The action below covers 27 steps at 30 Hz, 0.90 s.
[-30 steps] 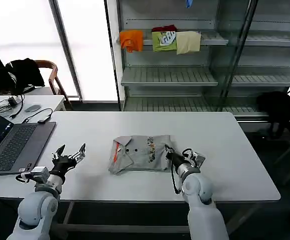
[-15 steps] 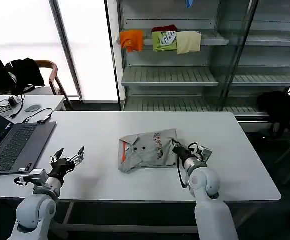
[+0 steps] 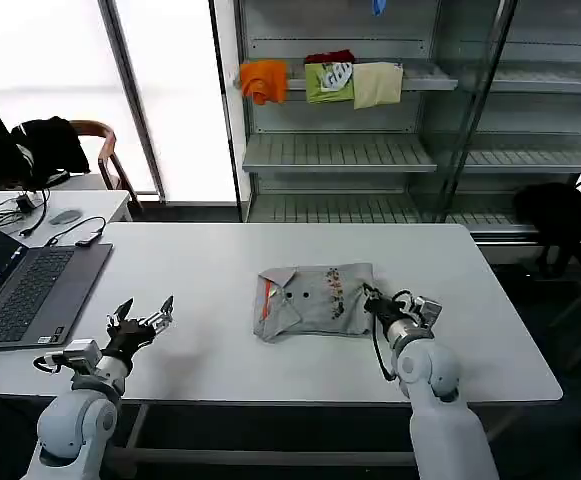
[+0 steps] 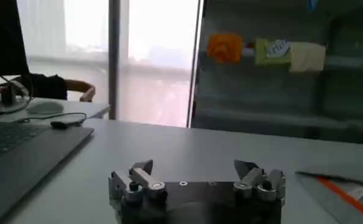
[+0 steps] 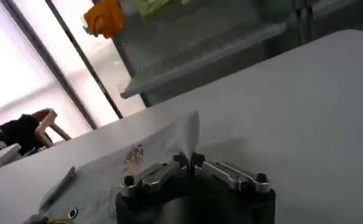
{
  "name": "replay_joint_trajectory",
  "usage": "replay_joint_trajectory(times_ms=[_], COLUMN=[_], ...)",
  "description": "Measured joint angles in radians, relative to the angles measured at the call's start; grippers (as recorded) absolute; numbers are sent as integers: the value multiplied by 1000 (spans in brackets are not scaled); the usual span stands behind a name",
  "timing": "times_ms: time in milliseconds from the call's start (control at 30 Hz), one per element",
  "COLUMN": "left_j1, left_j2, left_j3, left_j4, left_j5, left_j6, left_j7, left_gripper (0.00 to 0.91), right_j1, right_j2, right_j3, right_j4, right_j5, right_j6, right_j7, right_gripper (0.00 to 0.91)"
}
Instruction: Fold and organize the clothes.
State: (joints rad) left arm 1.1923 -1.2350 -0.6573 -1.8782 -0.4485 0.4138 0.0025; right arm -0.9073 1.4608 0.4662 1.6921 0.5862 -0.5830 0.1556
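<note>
A folded light grey shirt (image 3: 315, 300) with orange trim, buttons and a small multicolour print lies on the white table (image 3: 220, 260), right of centre. My right gripper (image 3: 372, 298) is shut on the shirt's right edge; in the right wrist view the grey fabric (image 5: 163, 146) rises pinched between the closed fingertips of the right gripper (image 5: 189, 160). My left gripper (image 3: 142, 316) hovers open over the table's front left, nothing between its fingers. In the left wrist view the left gripper (image 4: 197, 171) is spread wide, and the shirt's orange-trimmed edge (image 4: 343, 189) lies off to one side.
A grey laptop (image 3: 30, 290) sits at the table's left edge. Behind the table stands a metal shelf rack (image 3: 370, 150) with orange (image 3: 263, 80), green (image 3: 330, 78) and beige (image 3: 377, 84) folded pieces. A black garment (image 3: 560, 220) hangs at the right, a chair (image 3: 95, 150) at the back left.
My right gripper has dragged the folded shirt to the right across the table, still pinching its edge. The left gripper has stayed open in about the same place.
</note>
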Motion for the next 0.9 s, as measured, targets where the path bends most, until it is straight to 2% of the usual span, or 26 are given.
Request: replay_joint_trajectory(times_ms=[600, 633, 900], left_j1=[10, 11, 21], left_j2=[-3, -3, -2], left_j3=[3, 3, -2], left_j4=[1, 1, 1], left_j5=[-1, -1, -2], left_j6=[1, 1, -2], left_j7=[-1, -1, -1], left_gripper=[907, 907, 907], right_j1=[-2, -1, -5], right_j2=[-35, -35, -33], right_j3=[17, 17, 18], right_j4=[-10, -11, -18], right_j5=[-2, -3, -19], right_j6=[1, 1, 2], right_j7=[-6, -6, -18], right_gripper=[0, 907, 907])
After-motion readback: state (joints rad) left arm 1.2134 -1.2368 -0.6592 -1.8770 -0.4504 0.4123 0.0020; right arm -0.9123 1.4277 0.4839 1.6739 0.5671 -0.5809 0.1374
